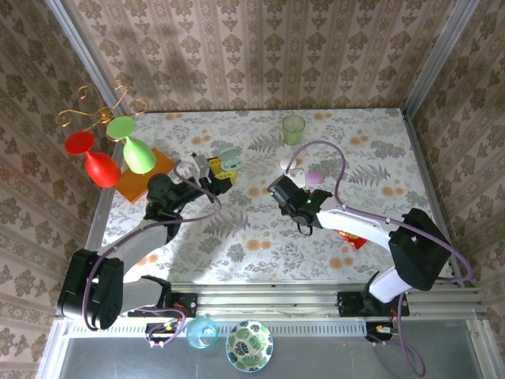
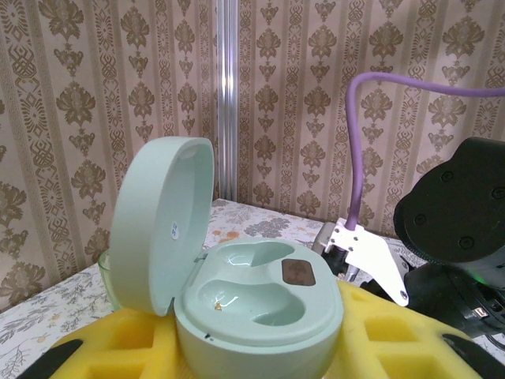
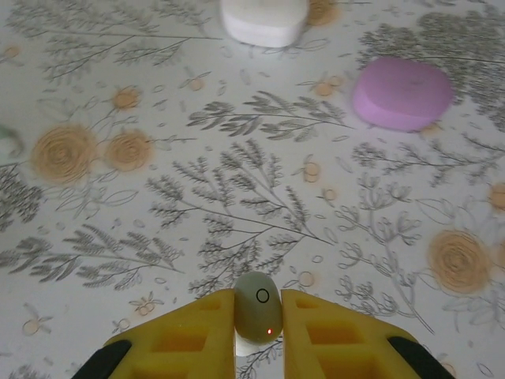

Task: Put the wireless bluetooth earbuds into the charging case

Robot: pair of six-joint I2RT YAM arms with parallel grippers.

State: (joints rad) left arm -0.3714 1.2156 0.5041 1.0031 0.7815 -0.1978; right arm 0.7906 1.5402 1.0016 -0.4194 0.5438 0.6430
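The mint-green charging case (image 2: 260,304) stands open, its lid (image 2: 162,221) raised at the left and both wells empty. My left gripper (image 2: 260,347) is shut on the case's base between yellow foam pads (image 2: 118,339). From above, this case (image 1: 229,157) sits at the tip of the left gripper (image 1: 218,175). A pale grey-green earbud (image 3: 257,309) with a small red light is pinched between my right gripper's (image 3: 258,320) yellow pads (image 3: 193,339), just above the floral table. In the top view the right gripper (image 1: 286,186) hovers mid-table, right of the case.
A closed white case (image 3: 263,20) and a closed purple case (image 3: 402,91) lie beyond the right gripper. A green cup (image 1: 293,129) stands at the back. Red (image 1: 93,162) and green (image 1: 134,148) goblets with an orange block (image 1: 140,178) fill the left side. A red item (image 1: 353,238) lies by the right arm.
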